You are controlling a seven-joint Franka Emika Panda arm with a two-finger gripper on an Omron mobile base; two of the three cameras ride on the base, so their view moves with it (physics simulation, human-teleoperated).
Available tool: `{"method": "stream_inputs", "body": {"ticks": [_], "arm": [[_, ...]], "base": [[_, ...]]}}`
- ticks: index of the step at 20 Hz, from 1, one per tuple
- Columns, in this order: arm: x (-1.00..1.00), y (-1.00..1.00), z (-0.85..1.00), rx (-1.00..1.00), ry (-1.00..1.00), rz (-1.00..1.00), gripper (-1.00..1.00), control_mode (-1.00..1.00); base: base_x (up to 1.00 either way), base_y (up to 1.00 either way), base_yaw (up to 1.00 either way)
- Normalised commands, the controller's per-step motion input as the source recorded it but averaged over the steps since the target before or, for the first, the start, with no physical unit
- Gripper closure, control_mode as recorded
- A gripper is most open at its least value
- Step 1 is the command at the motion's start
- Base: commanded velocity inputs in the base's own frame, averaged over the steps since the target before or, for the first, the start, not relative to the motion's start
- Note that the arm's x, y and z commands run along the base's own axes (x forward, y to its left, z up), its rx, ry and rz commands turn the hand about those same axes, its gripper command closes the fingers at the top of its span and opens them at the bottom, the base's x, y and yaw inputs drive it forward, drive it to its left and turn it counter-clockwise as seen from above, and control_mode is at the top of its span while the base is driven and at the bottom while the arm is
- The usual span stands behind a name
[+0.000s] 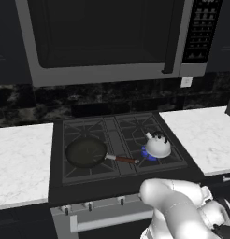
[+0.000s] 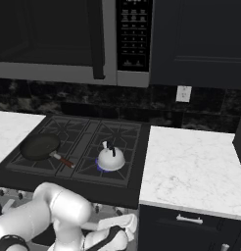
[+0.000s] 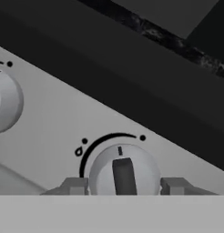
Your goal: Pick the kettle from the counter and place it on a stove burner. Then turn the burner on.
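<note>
Pincer (image 3: 124,185) is at the stove's front panel, its two tips (image 3: 72,185) standing apart on either side of a round grey knob (image 3: 124,170), just beside its rim. Can't tell whether the pads actually press on it, so I'd call it half-open around the knob, grip unconfirmed.

The knob's pointer bar points at the tick at the top of its dial arc, with a flame mark at the arc's left end. A second knob (image 3: 4,102) sits further left on the same panel.

From the base views: the kettle (image 1: 157,145) is already off the bench (image 1: 208,135) and sits upright on the near-right burner (image 1: 149,154) of the cooktop. Blue flame shows at its base, so that burner looks lit. A black pan (image 1: 86,151) is on the near-left burner, handle pointing right toward the kettle, not touching it.

My read: placing is done, the knob step is at or near its end. To finish it clean:
- If the flame is stable, no more twist is needed; over-rotating may swing back toward low or off.
- Let go by opening the tips straight outward, no drag on the rim, or the knob gets nudged off its setting.
- Back out along the knob's axis, away from the panel, before swinging the arm.
- Keep the elbow clear of the panel's other knobs when pulling back.
</note>
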Motion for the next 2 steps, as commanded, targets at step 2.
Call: {"method": "stream_inputs", "body": {"ticks": [2], "arm": [[0.0, 0.0, -0.02, -0.39, 0.0, 0.02, 1.0, -1.0]], "base": [[0.0, 0.0, 0.0]]}}
